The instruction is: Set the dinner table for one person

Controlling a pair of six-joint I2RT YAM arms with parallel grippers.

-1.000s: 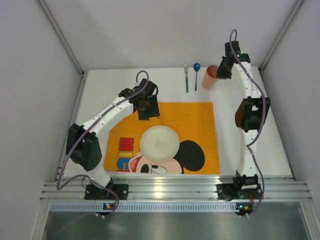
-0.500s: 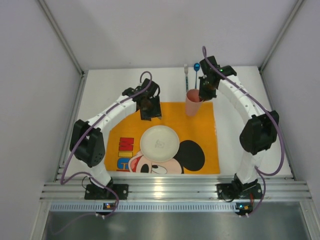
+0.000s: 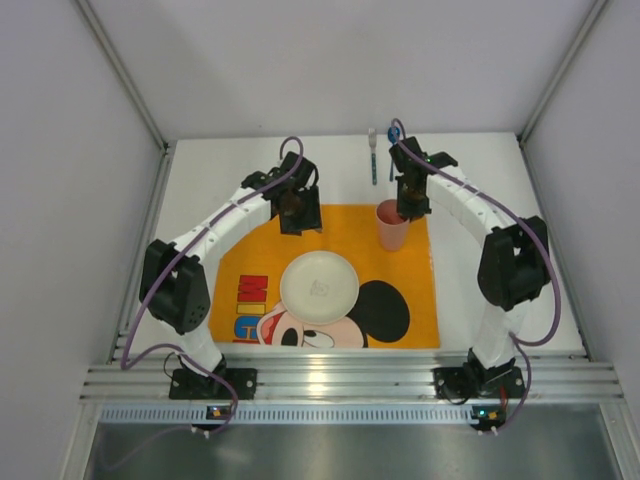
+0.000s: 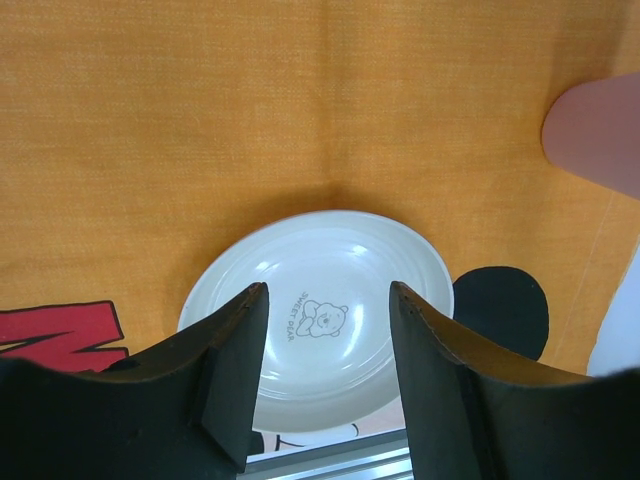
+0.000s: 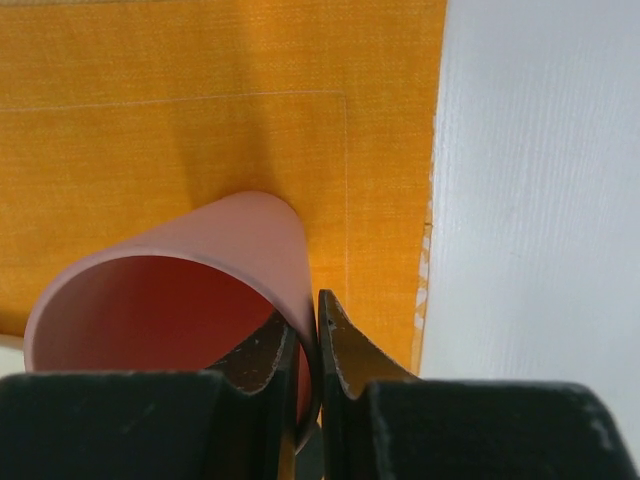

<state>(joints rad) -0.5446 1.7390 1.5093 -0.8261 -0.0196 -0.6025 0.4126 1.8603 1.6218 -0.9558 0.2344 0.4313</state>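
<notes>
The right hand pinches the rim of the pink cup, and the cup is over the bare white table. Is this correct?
Only the place is wrong: the right hand pinches the rim of the pink cup, but the cup is over the orange mat. The right wrist view shows it.

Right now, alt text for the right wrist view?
The right gripper is shut on the wall of a pink cup, one finger inside the rim and one outside. The orange mat lies beneath; the white dinner table fills the right side.
</notes>
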